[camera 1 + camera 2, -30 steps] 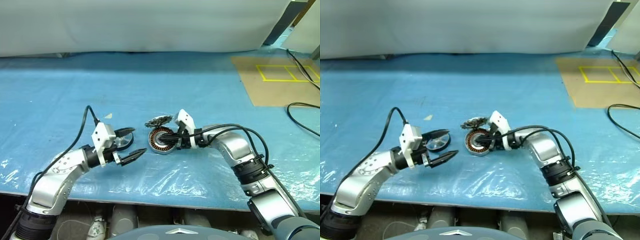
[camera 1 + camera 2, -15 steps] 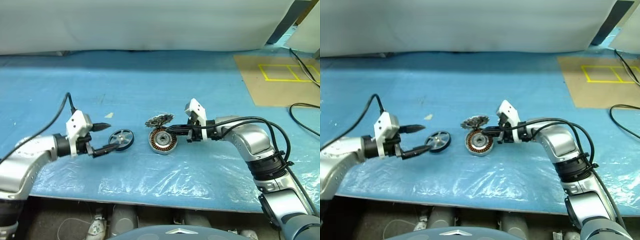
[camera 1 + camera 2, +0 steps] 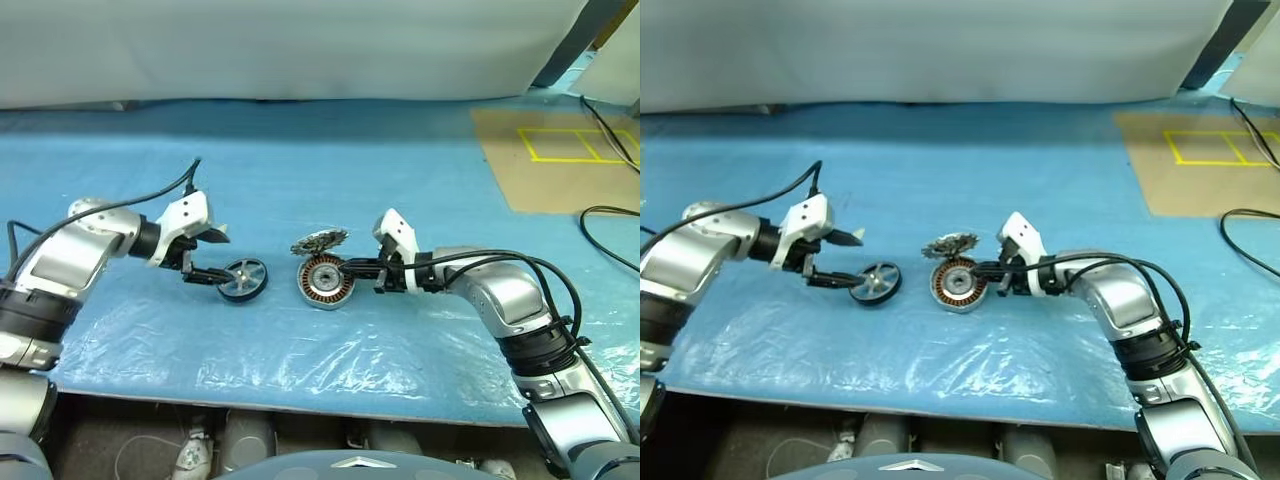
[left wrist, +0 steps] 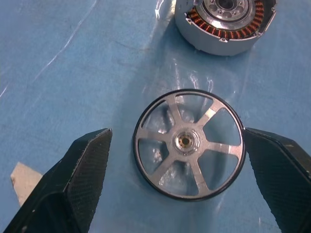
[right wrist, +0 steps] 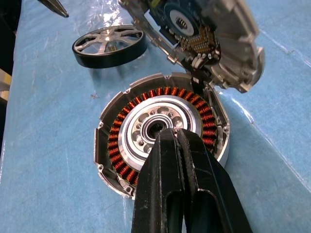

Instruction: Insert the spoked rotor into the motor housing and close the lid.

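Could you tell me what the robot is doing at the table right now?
It is assembling a small motor on the blue sheet. The left gripper is open, with its fingers either side of the spoked rotor, which lies flat and unheld. The right gripper is shut, with its tips over the right side of the motor housing. The lid stands open at the housing's edge.

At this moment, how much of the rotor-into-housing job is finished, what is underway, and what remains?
Done: the lid stands open, hinged up off the motor housing, windings exposed. In hand: the shut right gripper has its tips over the housing's right side, while the open left gripper straddles the spoked rotor, which lies flat on the blue mat, not yet gripped. Left: grasp and seat the rotor, then close the lid.
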Available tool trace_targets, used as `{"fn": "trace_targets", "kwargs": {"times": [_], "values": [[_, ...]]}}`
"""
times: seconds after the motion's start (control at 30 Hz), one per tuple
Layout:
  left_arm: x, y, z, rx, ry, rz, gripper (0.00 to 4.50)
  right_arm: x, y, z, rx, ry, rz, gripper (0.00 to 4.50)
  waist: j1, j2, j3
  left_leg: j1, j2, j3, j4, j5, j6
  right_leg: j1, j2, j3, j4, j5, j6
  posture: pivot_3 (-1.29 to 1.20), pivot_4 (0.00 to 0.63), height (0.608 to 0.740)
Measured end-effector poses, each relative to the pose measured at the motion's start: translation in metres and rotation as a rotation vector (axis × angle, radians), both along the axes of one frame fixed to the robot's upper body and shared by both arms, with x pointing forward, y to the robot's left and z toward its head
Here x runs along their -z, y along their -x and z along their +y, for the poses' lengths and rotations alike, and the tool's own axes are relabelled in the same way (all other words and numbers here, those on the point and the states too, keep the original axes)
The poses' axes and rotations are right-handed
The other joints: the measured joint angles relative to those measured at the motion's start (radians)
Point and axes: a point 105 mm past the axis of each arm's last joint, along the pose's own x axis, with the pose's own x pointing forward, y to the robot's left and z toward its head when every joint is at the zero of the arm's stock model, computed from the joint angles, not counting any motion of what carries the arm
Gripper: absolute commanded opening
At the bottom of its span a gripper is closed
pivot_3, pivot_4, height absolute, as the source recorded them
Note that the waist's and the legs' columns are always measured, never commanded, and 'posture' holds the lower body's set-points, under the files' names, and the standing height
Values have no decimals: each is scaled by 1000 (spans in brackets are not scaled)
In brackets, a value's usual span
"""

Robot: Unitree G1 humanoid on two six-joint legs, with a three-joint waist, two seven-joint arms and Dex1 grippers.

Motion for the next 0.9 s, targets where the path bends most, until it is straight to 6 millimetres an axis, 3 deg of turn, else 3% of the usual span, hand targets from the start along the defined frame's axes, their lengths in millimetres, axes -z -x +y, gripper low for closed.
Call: {"fn": "trace_targets", "kwargs": {"times": [0.13, 0.23, 0.33, 0.67, 0.9], "values": [[8, -4, -2, 54, -49, 5, 4321, 3, 5, -1, 8, 7, -3, 16, -3, 0, 0, 0, 0, 0, 0, 0, 0, 0, 1, 0, 0, 0, 0, 0, 150, 740], [13, -7, 4, 95, -101, -19, 3642, 6, 7, -2, 15, 14, -1, 0, -3, 0, 0, 0, 0, -1, 0, 0, 0, 0, 1, 0, 0, 0, 0, 0, 150, 740], [15, -8, 5, 141, -118, -45, 2599, 5, 9, -2, 16, 16, -6, 0, 1, 0, 0, 0, 0, -1, 0, 0, 0, 0, 0, 0, 0, 0, 0, 0, 150, 740], [22, 4, -4, 425, -168, -115, 2599, 7, 8, -4, 29, 26, 0, 0, 8, 0, 0, 0, 1, -1, 0, 0, 0, 0, 0, -1, 0, 0, 0, 0, 150, 740], [21, -21, -5, 447, -260, -213, 2599, 8, 9, -4, 39, 32, -7, 0, 22, 0, 0, 0, 0, -1, 1, 0, 0, 0, -1, -1, 0, 0, 1, 0, 150, 740]]}}
